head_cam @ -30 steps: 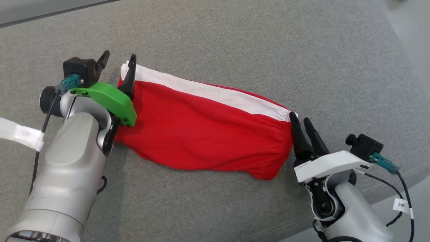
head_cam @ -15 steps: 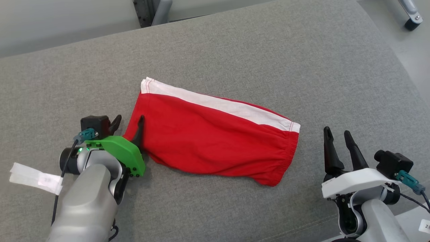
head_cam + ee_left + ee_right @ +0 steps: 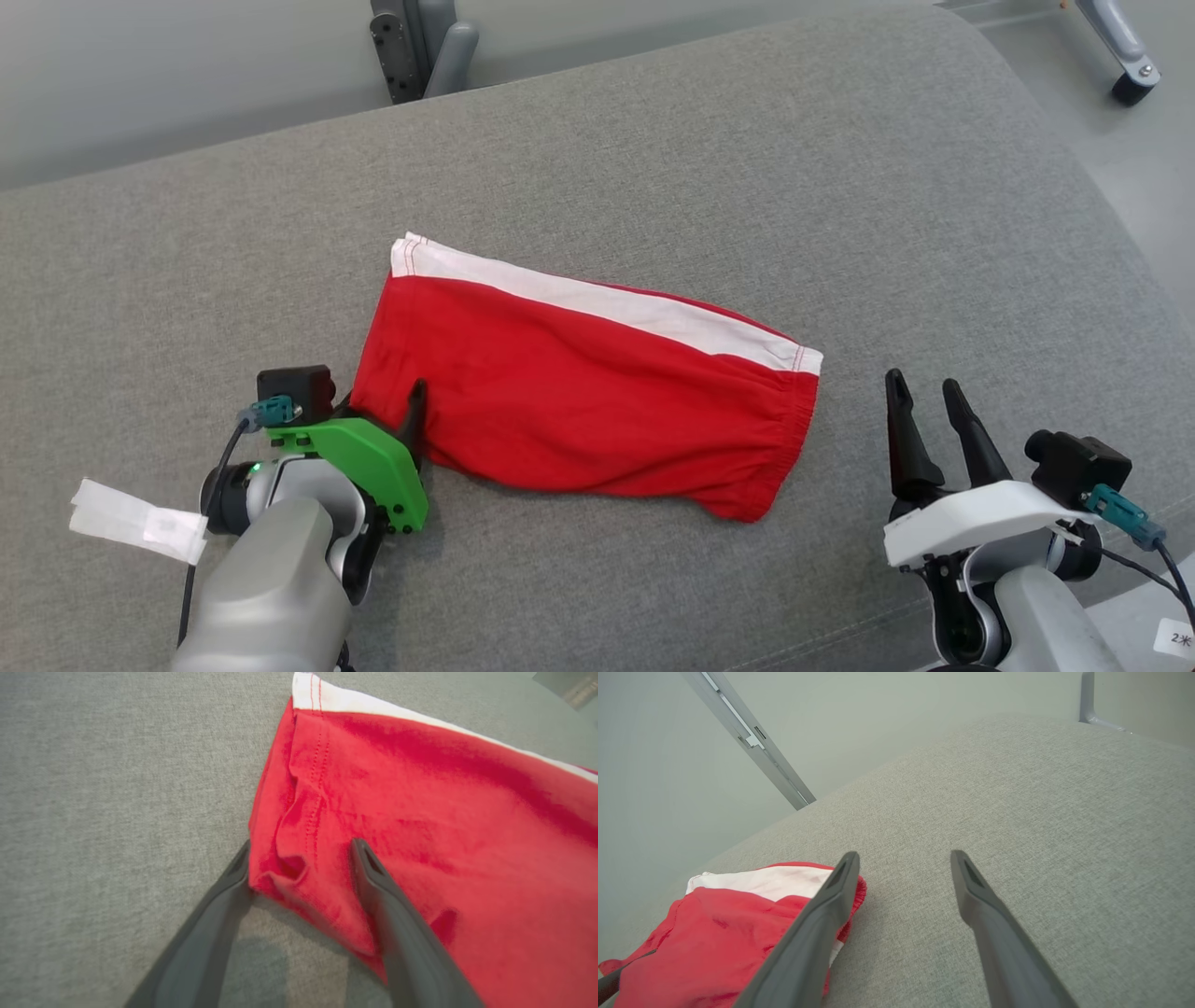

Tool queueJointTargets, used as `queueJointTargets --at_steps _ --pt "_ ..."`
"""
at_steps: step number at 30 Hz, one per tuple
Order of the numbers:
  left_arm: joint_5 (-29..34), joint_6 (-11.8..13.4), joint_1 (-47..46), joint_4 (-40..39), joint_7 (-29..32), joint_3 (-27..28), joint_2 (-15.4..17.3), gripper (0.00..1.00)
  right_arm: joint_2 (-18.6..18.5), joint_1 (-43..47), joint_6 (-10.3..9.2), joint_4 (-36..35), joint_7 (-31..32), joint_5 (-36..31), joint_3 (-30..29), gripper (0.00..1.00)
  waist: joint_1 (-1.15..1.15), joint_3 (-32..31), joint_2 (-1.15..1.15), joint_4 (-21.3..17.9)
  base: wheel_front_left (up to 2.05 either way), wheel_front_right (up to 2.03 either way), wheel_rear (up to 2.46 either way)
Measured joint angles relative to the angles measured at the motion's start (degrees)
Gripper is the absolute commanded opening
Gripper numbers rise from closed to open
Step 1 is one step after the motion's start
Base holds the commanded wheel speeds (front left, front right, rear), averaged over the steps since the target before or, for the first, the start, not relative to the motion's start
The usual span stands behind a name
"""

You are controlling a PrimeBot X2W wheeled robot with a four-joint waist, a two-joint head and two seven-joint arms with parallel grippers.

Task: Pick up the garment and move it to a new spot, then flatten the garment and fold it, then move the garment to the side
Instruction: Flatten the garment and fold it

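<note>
The red cotton shorts with a white side stripe (image 3: 579,411) lie folded flat near the middle of the grey woven-upholstery cushion (image 3: 747,168), a little toward its near edge, with the gathered elastic waistband (image 3: 803,411) pointing to the cushion's right edge and the hemmed leg end to its left. The cloth looks light, limp and thin. It will probably sag and unfold if lifted by one point, so a pinch through all layers at two corners should carry it best.

The left gripper (image 3: 381,401) is at the near-left hem corner with its fingers apart. One lies over the red cloth, the other touches the corner's outer edge, and nothing is clamped. The right gripper (image 3: 924,385) hovers near the waistband end, apart from it, with its fingers spread over bare upholstery by the near edge.
</note>
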Motion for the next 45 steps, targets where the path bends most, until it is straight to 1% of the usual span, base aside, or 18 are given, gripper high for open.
queueJointTargets --at_steps 1,9,13,15,18,22,25,28,29,30,31,36,39,42,44,45 --pt "-0.3 0.0 0.1 0.1 -0.5 -0.1 0.0 0.00 0.0 0.0 0.00 0.0 0.0 0.0 0.1 1.00 0.00 -0.2 0.00 -0.1 0.00 0.00 0.00" --pt "-3.0 0.0 2.9 0.1 -3.6 0.4 -0.2 0.00 0.0 1.7 0.00 -0.1 0.0 0.8 0.1 1.00 0.00 -2.2 0.00 0.5 0.00 0.00 0.00" --pt "-3.7 0.1 5.0 -0.2 -4.0 2.5 -0.2 0.00 0.0 2.9 0.00 0.4 0.0 1.5 0.0 1.00 0.00 -3.8 0.00 1.6 0.00 0.00 0.00" --pt "-3.7 0.9 6.5 -2.2 -4.2 4.4 0.1 0.00 0.0 3.4 0.00 0.5 0.0 1.7 0.1 1.00 0.00 -4.7 0.00 2.3 0.00 0.00 0.00" --pt "-2.8 2.5 10.5 -5.8 -4.3 7.4 0.0 0.00 0.0 3.9 0.00 0.9 0.0 2.1 0.3 1.00 0.00 -6.1 0.00 3.5 0.00 0.00 0.00" --pt "-0.5 3.9 16.0 -10.3 -4.3 11.2 -0.6 0.00 0.0 5.1 0.00 1.2 0.0 2.2 0.3 1.00 0.00 -7.9 0.00 5.4 0.00 0.00 0.00" --pt "1.1 4.6 19.4 -12.7 -4.3 13.5 -1.4 0.00 0.0 5.3 0.00 1.2 0.0 2.3 0.5 1.00 0.00 -9.0 0.00 6.9 0.00 0.00 0.00" --pt "2.9 4.6 22.5 -14.2 -4.3 15.5 -2.1 0.00 0.0 5.8 0.00 1.3 0.0 2.3 0.6 1.00 0.00 -10.2 0.00 8.1 0.00 0.00 0.00" --pt "3.7 4.7 23.2 -14.8 -4.3 16.2 -2.2 0.11 0.0 5.8 0.00 1.3 0.0 2.3 0.6 1.00 0.00 -10.5 0.00 8.5 0.00 0.00 0.00" --pt "4.3 5.2 23.9 -15.7 -4.3 17.1 -2.4 0.76 0.0 5.8 0.00 1.3 0.0 2.2 0.6 1.00 0.00 -10.8 0.00 8.8 0.00 0.00 0.00" --pt "5.0 5.4 24.5 -16.6 -4.3 18.0 -2.4 1.00 0.0 5.9 0.00 1.4 0.0 2.1 0.6 1.00 0.00 -11.1 0.00 9.2 0.00 0.00 0.00" --pt "12.1 7.1 27.8 -22.6 -4.4 21.1 -2.7 1.00 0.0 6.0 0.00 1.3 0.0 1.6 0.9 1.00 0.00 -12.3 0.00 10.5 0.00 0.00 0.00" --pt "17.0 7.8 30.3 -27.7 -4.3 23.6 -2.6 1.00 0.0 6.0 0.00 0.2 0.0 -0.5 1.2 1.00 0.00 -13.0 0.00 11.0 0.00 0.00 0.00" --pt "21.9 8.1 33.1 -33.1 -4.4 25.6 -2.4 1.00 0.0 6.8 0.00 -0.3 0.0 -1.4 1.1 1.00 0.00 -13.6 0.00 11.4 0.00 0.00 0.00" --pt "23.9 7.6 34.8 -35.8 -4.4 26.5 -2.6 1.00 0.0 7.1 0.00 -0.4 0.0 -1.9 1.2 1.00 0.00 -13.9 0.00 11.6 0.00 0.00 0.00" --pt "23.9 7.6 34.8 -35.8 -4.4 26.5 -2.6 1.00 0.0 7.1 0.00 -0.4 0.0 -1.9 1.2 1.00 0.00 -13.9 0.00 11.6 0.00 0.00 0.00"
